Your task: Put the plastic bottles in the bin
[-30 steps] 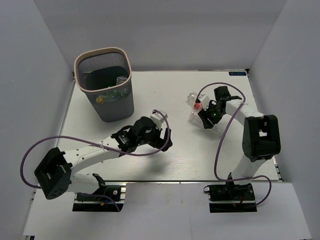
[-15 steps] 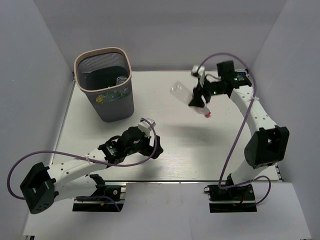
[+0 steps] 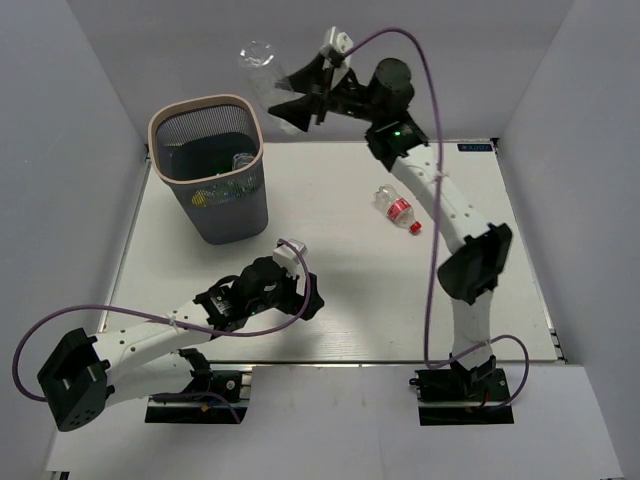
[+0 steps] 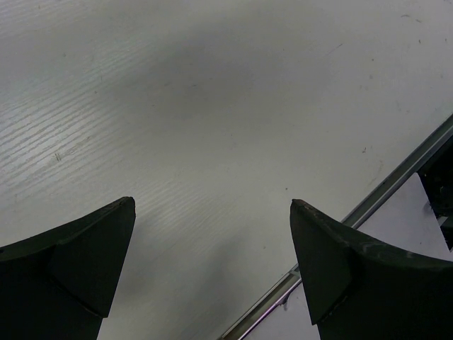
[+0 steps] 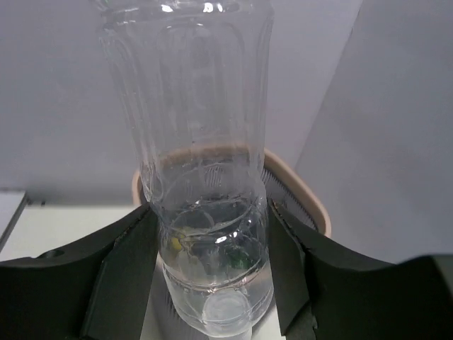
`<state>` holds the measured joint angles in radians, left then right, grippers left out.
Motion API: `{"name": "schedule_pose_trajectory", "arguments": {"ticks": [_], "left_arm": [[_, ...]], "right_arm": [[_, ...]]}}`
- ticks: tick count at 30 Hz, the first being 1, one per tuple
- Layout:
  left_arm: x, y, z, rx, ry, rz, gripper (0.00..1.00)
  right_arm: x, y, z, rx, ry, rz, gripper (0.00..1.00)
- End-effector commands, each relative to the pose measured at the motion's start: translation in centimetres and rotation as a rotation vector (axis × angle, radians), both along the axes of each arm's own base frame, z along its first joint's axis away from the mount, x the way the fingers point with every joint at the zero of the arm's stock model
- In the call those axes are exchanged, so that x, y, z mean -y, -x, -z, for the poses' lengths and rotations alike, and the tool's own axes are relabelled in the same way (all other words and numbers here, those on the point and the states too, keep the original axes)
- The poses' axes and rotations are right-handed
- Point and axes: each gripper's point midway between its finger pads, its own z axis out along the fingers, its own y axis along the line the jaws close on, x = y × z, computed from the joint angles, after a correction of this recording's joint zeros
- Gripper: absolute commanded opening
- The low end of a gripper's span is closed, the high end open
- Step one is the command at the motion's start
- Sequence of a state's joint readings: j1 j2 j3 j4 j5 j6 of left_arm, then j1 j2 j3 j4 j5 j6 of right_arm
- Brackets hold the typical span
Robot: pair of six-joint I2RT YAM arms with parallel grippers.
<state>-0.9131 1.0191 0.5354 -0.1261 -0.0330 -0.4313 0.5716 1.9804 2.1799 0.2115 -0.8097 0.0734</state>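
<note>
Right gripper (image 3: 288, 93) — jaws partway closed on the clear bottle (image 3: 258, 62), held high just beyond the bin's (image 3: 205, 100) far-right rim, base tilted binward. Left gripper (image 4: 212, 234) — spread wide, empty, farther off.

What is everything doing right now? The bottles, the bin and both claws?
Right claw: closed on the clear bottle.
Clear bottle: up in the air, not in the bin yet.
Left claw: wide open, empty, over the table.
Red-label bottle: lying on its side on the table.
Bin: standing upright, some bottles already inside.
</note>
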Motion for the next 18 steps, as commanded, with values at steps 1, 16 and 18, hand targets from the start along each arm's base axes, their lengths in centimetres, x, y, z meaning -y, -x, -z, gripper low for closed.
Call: {"name": "schedule_pose_trajectory", "arguments": {"ticks": [1, 16, 18], "left_arm": [[0.3, 0.2, 0.1, -0.003, 0.023, 0.004, 1.00], [-0.3, 0.5, 0.3, -0.020, 0.018, -0.013, 1.00], [-0.4, 0.4, 0.3, -0.015, 0.014, -0.023, 1.00]], "right_arm": [[-2.2, 1.6, -6.2, 0.100, -0.237, -0.030, 0.26], [-9.2, -0.9, 0.4, -0.030, -0.291, -0.004, 0.90], [-8.0, -1.5, -0.9, 0.008, -0.303, 0.045, 0.90]]}}
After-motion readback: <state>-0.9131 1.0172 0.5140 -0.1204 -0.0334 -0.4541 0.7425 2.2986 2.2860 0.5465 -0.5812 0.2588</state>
